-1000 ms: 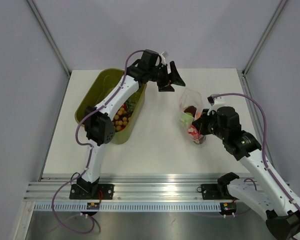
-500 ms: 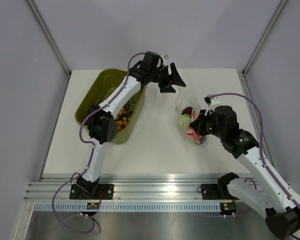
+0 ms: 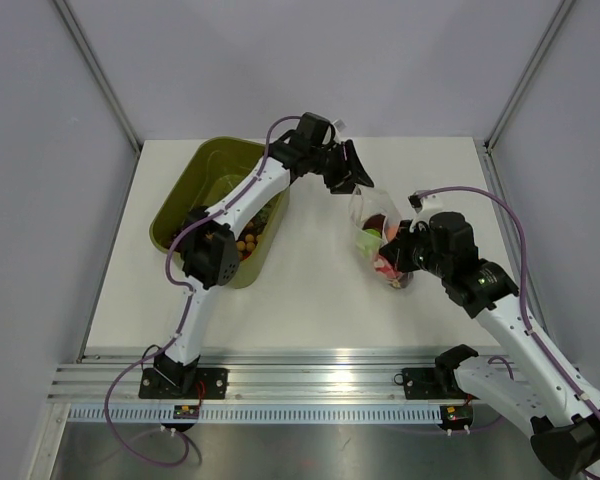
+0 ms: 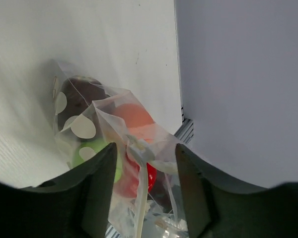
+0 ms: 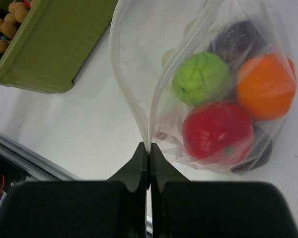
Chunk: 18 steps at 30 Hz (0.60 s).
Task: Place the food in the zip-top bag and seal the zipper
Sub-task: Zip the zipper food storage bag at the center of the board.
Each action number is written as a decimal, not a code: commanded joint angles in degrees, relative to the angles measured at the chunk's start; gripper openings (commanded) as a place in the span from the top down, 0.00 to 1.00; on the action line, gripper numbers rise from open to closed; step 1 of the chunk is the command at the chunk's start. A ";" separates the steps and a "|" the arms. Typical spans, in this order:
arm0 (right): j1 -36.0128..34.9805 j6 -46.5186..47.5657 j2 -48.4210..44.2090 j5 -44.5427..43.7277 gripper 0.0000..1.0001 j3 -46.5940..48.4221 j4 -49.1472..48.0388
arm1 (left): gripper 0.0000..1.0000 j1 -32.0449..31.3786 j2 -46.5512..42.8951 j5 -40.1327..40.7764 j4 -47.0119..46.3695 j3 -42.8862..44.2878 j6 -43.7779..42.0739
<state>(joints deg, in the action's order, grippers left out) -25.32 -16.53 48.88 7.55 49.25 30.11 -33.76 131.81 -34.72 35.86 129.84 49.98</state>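
My right gripper (image 5: 149, 148) is pinched tight on the zipper (image 5: 161, 91) at the near corner of the bag (image 5: 134, 54), with the pale strip caught between my flattened fingers. From that pinch the two sides of the strip run apart, so the mouth of the bag gapes open toward the far end. Inside, just past my fingertips, the toy food (image 5: 228, 94) is packed close together. A red piece (image 5: 217, 130) is nearest me, with a green piece (image 5: 201, 78) and an orange piece (image 5: 265, 87) beyond it. A dark purple piece (image 5: 237, 37) is farthest in.

My left gripper (image 4: 145, 148) hangs over the far end of the bag with its fingers (image 4: 97, 193) about half open. The dotted plastic and its top edge rise between them. I cannot tell whether either finger touches the plastic.

The bag rests on the white table (image 3: 310, 290) between my two grippers. The green tub (image 3: 195, 180) sits well to the left of the bag. Small brown balls (image 5: 10, 20) lie in the tub, and my left arm reaches across its far corner.
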 commanded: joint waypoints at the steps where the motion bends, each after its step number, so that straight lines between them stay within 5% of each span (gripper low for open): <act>1: 0.10 -0.78 -0.10 -0.43 1.00 1.46 2.58 | 0.58 -0.26 0.21 -0.35 -2.37 1.47 0.83; 6: 0.10 -0.78 0.25 -1.49 1.00 1.72 2.94 | 0.98 1.15 -4.27 -0.26 -7.63 -5.10 1.79; 11: 0.10 -0.87 4.99 -9.71 1.00 3.30 1.89 | 1.00 4.13 -2.08 -1.32 -4.58 1.90 1.71; 18: 2.73 10.28 17.70 -21.16 1.00 14.08 -7.34 | 1.00 6.68 -1.11 -2.89 -14.13 3.06 8.63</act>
<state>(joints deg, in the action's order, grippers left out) -24.60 -12.34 61.60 -5.52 55.33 29.23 -28.10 131.57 -35.00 29.89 128.88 54.22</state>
